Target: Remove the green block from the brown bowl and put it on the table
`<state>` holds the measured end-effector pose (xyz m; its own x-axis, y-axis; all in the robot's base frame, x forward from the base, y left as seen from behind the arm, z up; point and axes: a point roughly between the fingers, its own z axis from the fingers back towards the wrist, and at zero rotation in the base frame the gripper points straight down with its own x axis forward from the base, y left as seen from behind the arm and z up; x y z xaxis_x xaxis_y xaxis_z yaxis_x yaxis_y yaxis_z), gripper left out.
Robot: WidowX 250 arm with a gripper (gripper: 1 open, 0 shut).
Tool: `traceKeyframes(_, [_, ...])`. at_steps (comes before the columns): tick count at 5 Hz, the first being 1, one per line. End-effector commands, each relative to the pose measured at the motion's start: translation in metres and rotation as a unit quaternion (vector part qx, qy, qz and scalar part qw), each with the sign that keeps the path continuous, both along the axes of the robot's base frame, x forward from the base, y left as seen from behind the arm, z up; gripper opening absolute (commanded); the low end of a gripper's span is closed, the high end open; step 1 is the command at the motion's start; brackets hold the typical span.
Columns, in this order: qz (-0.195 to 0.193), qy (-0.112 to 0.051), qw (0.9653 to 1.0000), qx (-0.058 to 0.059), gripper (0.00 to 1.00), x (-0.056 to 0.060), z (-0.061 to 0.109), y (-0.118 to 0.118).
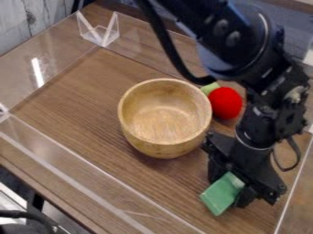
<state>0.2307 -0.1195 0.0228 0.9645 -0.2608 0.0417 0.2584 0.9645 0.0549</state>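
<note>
The round light-brown wooden bowl [164,117] sits mid-tabletop [86,87]. Just behind its right rim lies the round red object [226,102]. The flat green rectangular block [224,195] lies off the bowl's front right, near the tabletop's right edge, between the black tool's [240,186] fingers.

Soft, even daylight (acrylic glare, slight blur).
</note>
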Motion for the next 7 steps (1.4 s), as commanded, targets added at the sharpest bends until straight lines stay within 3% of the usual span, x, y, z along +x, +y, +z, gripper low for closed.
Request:
traceKeyframes(1, [0.006,-0.027,0.9995,-0.016,0.00,0.004,0.024,-0.005])
traceKeyframes(2, [0.014,-0.037,0.9990,-0.021,1.00,0.007,0.040,-0.004])
traceKeyframes(3, [0.025,-0.056,0.9978,-0.026,1.00,0.013,0.063,0.000])
traceKeyframes(4, [0.043,-0.063,0.9968,-0.025,0.00,0.016,0.071,0.014])
traceKeyframes(6, [0.074,-0.064,0.9949,-0.024,0.00,0.016,0.073,0.034])
traceKeyframes(7, [0.122,-0.063,0.9900,-0.030,0.00,0.025,0.060,0.032])
